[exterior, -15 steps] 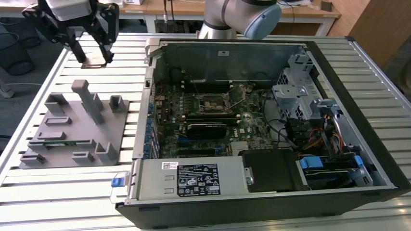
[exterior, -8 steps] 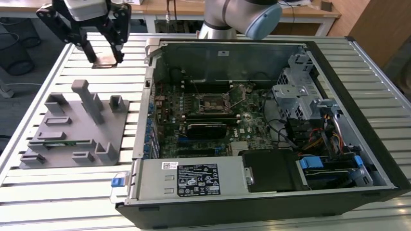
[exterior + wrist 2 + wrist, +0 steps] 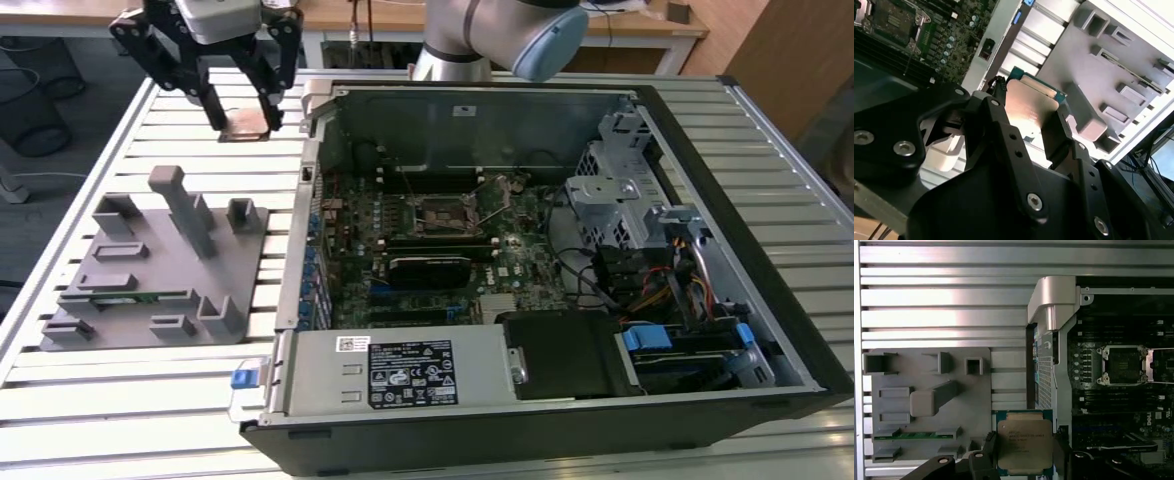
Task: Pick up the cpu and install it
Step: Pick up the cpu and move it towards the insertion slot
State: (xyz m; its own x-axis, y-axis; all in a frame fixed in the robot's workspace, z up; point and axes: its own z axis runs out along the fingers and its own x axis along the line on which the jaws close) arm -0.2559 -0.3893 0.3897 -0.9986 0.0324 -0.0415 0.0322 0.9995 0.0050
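My gripper [image 3: 244, 118] is shut on the cpu [image 3: 248, 125], a flat square chip with a silvery top, and holds it above the slatted table [image 3: 200, 160] at the exterior view's upper left. Both wrist views show the cpu [image 3: 1024, 442] [image 3: 1030, 107] clamped by its edges between the black fingers [image 3: 988, 446] [image 3: 996, 87]. The metal-framed socket [image 3: 445, 212] [image 3: 1121, 365] sits on the motherboard inside the open computer case, apart from the gripper toward the exterior view's right. Its cover looks swung aside.
A grey fixture block [image 3: 147, 270] [image 3: 929, 400] with posts and slots lies on the table beside the case and holds a green memory stick [image 3: 914, 435]. The case wall [image 3: 310, 150], drive cage [image 3: 627, 190] and power supply [image 3: 400, 370] surround the motherboard.
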